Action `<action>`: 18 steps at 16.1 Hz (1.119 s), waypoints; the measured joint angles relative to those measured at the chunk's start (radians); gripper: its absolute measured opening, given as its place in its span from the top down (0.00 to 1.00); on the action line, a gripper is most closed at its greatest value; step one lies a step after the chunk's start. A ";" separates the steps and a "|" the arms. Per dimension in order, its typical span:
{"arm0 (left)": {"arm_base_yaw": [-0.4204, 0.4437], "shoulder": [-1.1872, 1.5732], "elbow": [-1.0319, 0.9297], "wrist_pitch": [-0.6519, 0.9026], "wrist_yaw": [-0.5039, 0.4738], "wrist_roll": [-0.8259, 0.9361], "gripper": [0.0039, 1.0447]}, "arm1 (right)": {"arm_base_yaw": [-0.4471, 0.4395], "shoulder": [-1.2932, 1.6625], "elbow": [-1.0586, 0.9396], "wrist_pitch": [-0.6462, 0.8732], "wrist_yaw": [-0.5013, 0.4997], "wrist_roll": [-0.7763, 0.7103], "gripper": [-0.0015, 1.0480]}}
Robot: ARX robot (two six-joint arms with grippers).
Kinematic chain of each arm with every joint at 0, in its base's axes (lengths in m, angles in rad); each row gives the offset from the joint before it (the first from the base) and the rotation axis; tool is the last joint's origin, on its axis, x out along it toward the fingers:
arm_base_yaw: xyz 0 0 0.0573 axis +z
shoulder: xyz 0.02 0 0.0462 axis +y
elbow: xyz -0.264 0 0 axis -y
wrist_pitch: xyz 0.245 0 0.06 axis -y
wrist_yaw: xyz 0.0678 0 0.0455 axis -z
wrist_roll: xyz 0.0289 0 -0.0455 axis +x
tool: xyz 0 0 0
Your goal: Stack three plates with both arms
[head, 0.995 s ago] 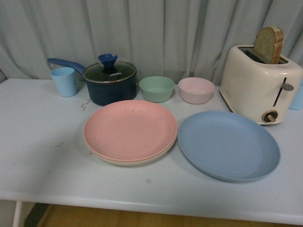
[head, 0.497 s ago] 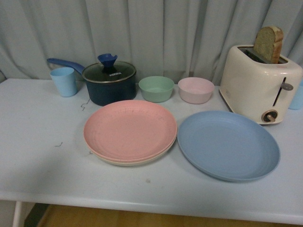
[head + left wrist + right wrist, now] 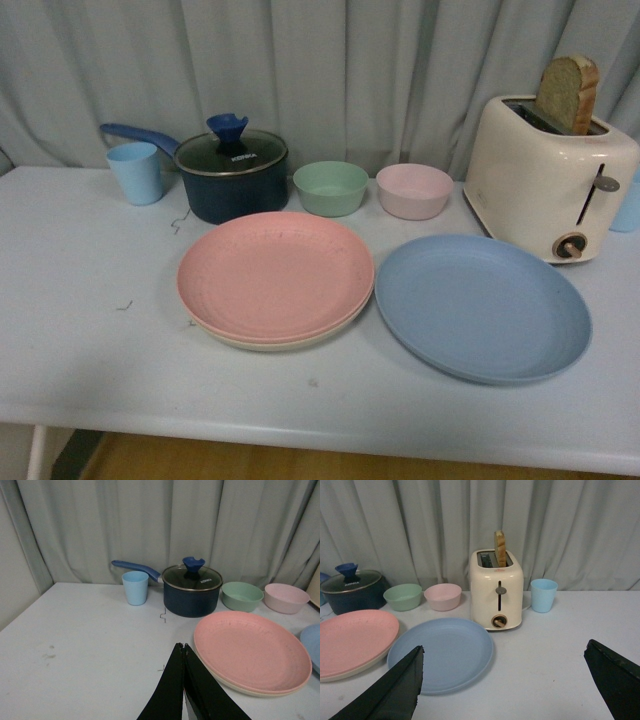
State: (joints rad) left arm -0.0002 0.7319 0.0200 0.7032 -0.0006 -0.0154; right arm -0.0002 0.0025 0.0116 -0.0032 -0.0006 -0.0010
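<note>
A matte pink round shallow dinner plate (image 3: 275, 272) with faint speckles lies nested on a cream round plate of the same size (image 3: 262, 345). Only a thin crescent of the cream rim shows along the near edge. Just beside this pair, toward the robot's right, a matte blue round plate (image 3: 483, 307) lies flat on its own, its rim very close to the pink one; whether they touch cannot be told. So 2 plates are stacked and 1 is apart.

In the left wrist view the left gripper (image 3: 183, 647), black and tapered, has its 2 fingers pressed together to a point with nothing between them. It is held up well back from the pink plate. In the right wrist view the right gripper (image 3: 504, 651) has its dark fingers (image 3: 400, 685) spread wide at the frame's edges, grasping nothing, with the blue plate in front.

Behind the plates stand a smooth green round bowl (image 3: 331, 187) and a pink round bowl (image 3: 414, 190) side by side. Further to the left is a dark blue saucepan with a glass lid and blue knob (image 3: 232, 180), and by its handle a pale blue plastic cup (image 3: 136, 172). To the right a glossy cream toaster (image 3: 545, 180) holds 1 upright slice of brown bread (image 3: 568, 93). A second pale blue cup (image 3: 543, 595) stands beyond it.

The smooth white table (image 3: 80, 330) carries a few small marks, and grey pleated curtains (image 3: 330, 70) fill the background
</note>
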 joint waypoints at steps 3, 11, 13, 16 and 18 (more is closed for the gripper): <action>0.000 -0.143 -0.009 -0.129 0.000 0.000 0.99 | 0.000 0.000 0.000 0.000 0.000 0.000 0.06; 0.000 -0.429 -0.009 -0.399 0.000 0.000 0.99 | 0.000 0.000 0.000 0.000 0.000 0.000 0.06; 0.000 -0.467 -0.009 -0.438 0.000 0.000 0.99 | 0.000 0.000 0.000 0.000 0.000 0.000 0.06; 0.000 -0.520 -0.009 -0.490 0.000 0.000 0.99 | 0.000 0.000 0.000 0.000 0.000 0.000 0.06; 0.000 -0.549 -0.009 -0.521 0.000 0.000 0.99 | 0.000 0.000 0.000 0.000 0.000 0.000 0.06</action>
State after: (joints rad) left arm -0.0002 0.1829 0.0109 0.1822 -0.0006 -0.0154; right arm -0.0002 0.0025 0.0116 -0.0036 -0.0006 -0.0010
